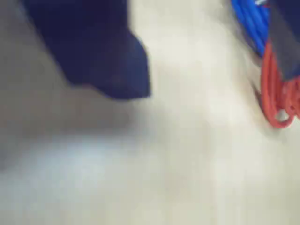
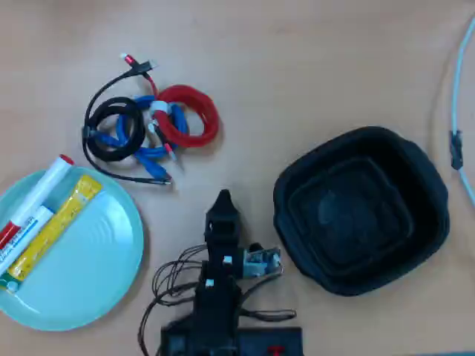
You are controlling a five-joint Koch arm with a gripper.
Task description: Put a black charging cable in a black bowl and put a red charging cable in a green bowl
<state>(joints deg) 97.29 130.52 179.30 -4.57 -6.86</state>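
Note:
In the overhead view the black charging cable [image 2: 113, 130] lies coiled at the upper left, tangled with a blue coiled cable [image 2: 145, 136]. The red charging cable [image 2: 191, 116] lies coiled against their right side. The pale green bowl [image 2: 96, 259] is at the lower left and the big black bowl [image 2: 415, 174] at the right holds nothing. My gripper [image 2: 223, 200] is low in the middle, below the cables and apart from them. The blurred wrist view shows the gripper [image 1: 211, 79] with its jaws apart and empty. The red cable [image 1: 276, 98] and the blue cable [image 1: 253, 23] are at its right edge.
The green bowl holds a white marker with a red cap [image 2: 33, 202] and a yellow packet [image 2: 58, 224]. A pale cable [image 2: 454, 89] runs along the right table edge. My own black wires [image 2: 174, 278] lie beside the arm's base.

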